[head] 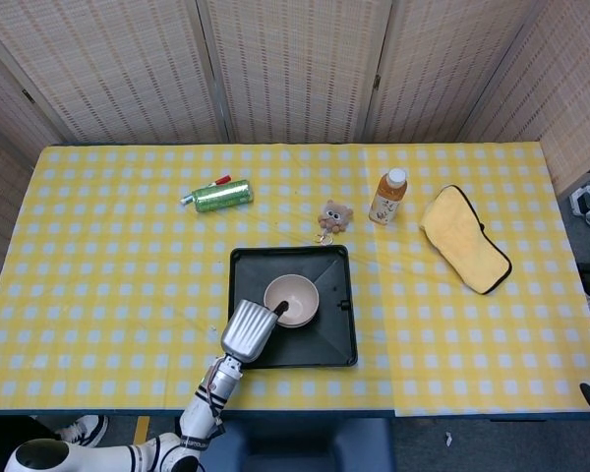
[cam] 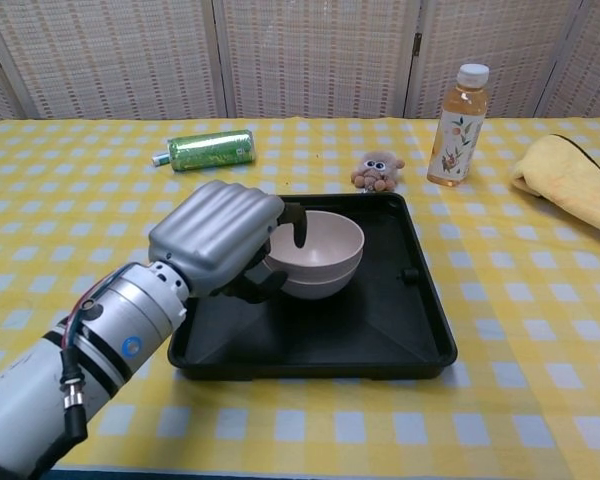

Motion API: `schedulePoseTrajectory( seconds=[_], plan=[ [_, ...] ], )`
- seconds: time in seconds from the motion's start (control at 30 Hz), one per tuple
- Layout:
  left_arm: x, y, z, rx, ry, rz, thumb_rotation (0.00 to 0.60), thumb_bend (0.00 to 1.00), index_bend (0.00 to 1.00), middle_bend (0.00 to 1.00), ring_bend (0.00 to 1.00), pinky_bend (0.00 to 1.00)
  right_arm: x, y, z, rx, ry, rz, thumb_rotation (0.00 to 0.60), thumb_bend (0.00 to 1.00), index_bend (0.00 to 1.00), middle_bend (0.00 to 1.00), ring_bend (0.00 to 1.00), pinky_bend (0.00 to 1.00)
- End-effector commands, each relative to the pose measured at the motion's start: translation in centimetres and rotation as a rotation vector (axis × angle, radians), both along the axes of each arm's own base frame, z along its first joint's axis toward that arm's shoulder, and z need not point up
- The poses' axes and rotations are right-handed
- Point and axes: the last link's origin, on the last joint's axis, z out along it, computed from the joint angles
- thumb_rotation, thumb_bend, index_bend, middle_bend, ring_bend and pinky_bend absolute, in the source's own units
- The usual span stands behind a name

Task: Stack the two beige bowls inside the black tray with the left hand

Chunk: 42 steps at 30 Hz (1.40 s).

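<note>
The left hand (cam: 217, 240) grips the upper beige bowl (cam: 318, 246) by its rim, fingers (cam: 298, 226) clamped on it. It sits nested in the lower bowl (cam: 315, 289) inside the black tray (cam: 380, 330)

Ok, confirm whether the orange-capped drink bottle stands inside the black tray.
No: the orange drink bottle stands on the yellow checked tablecloth, beyond the black rectangular tray.

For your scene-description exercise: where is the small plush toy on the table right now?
In the head view the plush toy lies just beyond the black tray's far edge, toward its right corner, left of the drink bottle.
</note>
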Motion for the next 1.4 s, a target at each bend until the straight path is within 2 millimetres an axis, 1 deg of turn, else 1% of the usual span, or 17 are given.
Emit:
schedulePoseTrajectory(
  seconds=[0.03, 0.13, 0.27, 0.37, 0.4, 0.43, 0.5, 0.53, 0.57, 0.63, 0.7, 0.77, 0.87, 0.93, 1.0, 1.17, 1.4],
  plan=[
    [0.0, 0.0, 0.2, 0.003, -0.002, 0.000, 0.600, 0.35, 0.32, 1.00, 1.00, 1.00, 0.0, 0.0, 0.1, -0.008, -0.002, -0.001, 0.600, 0.28, 0.00, 0.00, 0.00, 0.00],
    [0.0, -0.1, 0.9, 0.015, -0.010, -0.008, 0.600, 0.33, 0.31, 1.00, 1.00, 1.00, 0.0, 0.0, 0.1, -0.011, 0.001, -0.001, 0.600, 0.28, 0.00, 0.00, 0.00, 0.00],
    [-0.6, -0.4, 3.2, 0.059, -0.034, -0.015, 0.600, 0.31, 0.29, 1.00, 1.00, 1.00, 0.0, -0.2, -0.1, 0.003, 0.010, 0.003, 0.600, 0.28, 0.00, 0.00, 0.00, 0.00],
    [-2.5, -1.0, 6.8, 0.097, -0.039, 0.012, 0.600, 0.30, 0.28, 1.00, 0.99, 1.00, 0.2, -0.4, -0.4, 0.019, 0.022, 0.012, 0.600, 0.28, 0.00, 0.00, 0.00, 0.00],
    [-3.3, -1.3, 8.0, 0.101, -0.044, 0.030, 0.600, 0.30, 0.27, 0.98, 0.96, 1.00, 0.3, -0.5, -0.5, 0.024, 0.027, 0.013, 0.600, 0.28, 0.00, 0.00, 0.00, 0.00],
    [-4.0, -1.6, 9.2, 0.101, -0.048, 0.046, 0.600, 0.30, 0.27, 0.93, 0.89, 0.96, 0.4, -0.6, -0.7, 0.031, 0.031, 0.015, 0.600, 0.28, 0.00, 0.00, 0.00, 0.00],
    [-5.9, -2.8, 11.8, 0.076, -0.056, 0.085, 0.600, 0.30, 0.25, 0.72, 0.65, 0.77, 0.5, -0.8, -1.1, 0.048, 0.043, 0.013, 0.600, 0.28, 0.00, 0.00, 0.00, 0.00],
    [-6.8, -3.4, 12.9, 0.065, -0.056, 0.104, 0.600, 0.30, 0.22, 0.58, 0.51, 0.61, 0.5, -1.0, -1.4, 0.057, 0.047, 0.011, 0.600, 0.28, 0.00, 0.00, 0.00, 0.00],
    [-8.0, -4.3, 14.4, 0.071, -0.056, 0.134, 0.600, 0.30, 0.19, 0.40, 0.31, 0.39, 0.6, -1.2, -1.7, 0.069, 0.054, 0.010, 0.600, 0.28, 0.00, 0.00, 0.00, 0.00],
    [-9.9, -6.1, 16.6, 0.129, -0.050, 0.175, 0.600, 0.30, 0.16, 0.22, 0.12, 0.15, 0.8, -1.5, -2.1, 0.080, 0.065, 0.007, 0.600, 0.28, 0.00, 0.00, 0.00, 0.00],
    [-12.1, -8.4, 18.7, 0.211, -0.029, 0.179, 0.600, 0.30, 0.16, 0.14, 0.03, 0.04, 1.1, -1.9, -2.6, 0.087, 0.080, 0.006, 0.600, 0.28, 0.00, 0.00, 0.00, 0.00],
    [-14.2, -10.6, 20.3, 0.270, -0.036, 0.197, 0.600, 0.30, 0.16, 0.08, 0.00, 0.00, 1.4, -2.5, -3.2, 0.097, 0.092, 0.004, 0.600, 0.28, 0.00, 0.00, 0.00, 0.00],
    [-16.6, -12.9, 22.0, 0.311, -0.029, 0.240, 0.600, 0.30, 0.14, 0.01, 0.00, 0.00, 1.7, -3.2, -4.0, 0.115, 0.113, 0.003, 0.600, 0.28, 0.00, 0.00, 0.00, 0.00],
    [-17.7, -14.2, 23.0, 0.346, -0.068, 0.243, 0.600, 0.30, 0.13, 0.00, 0.00, 0.00, 2.0, -3.6, -4.7, 0.126, 0.141, 0.002, 0.600, 0.28, 0.00, 0.00, 0.00, 0.00],
    [-18.5, -15.2, 23.3, 0.349, -0.135, 0.272, 0.600, 0.30, 0.13, 0.00, 0.00, 0.00, 2.3, -3.9, -5.3, 0.138, 0.154, 0.002, 0.600, 0.28, 0.00, 0.00, 0.00, 0.00],
    [-19.2, -16.1, 23.4, 0.273, -0.083, 0.285, 0.600, 0.29, 0.11, 0.00, 0.00, 0.00, 2.9, -4.0, -5.8, 0.157, 0.160, 0.017, 0.600, 0.28, 0.00, 0.00, 0.00, 0.00],
    [-19.2, -16.1, 22.7, 0.218, -0.051, 0.303, 0.600, 0.29, 0.11, 0.00, 0.00, 0.00, 3.2, -3.5, -5.7, 0.154, 0.160, 0.049, 0.600, 0.28, 0.00, 0.00, 0.00, 0.00]
  ],
)
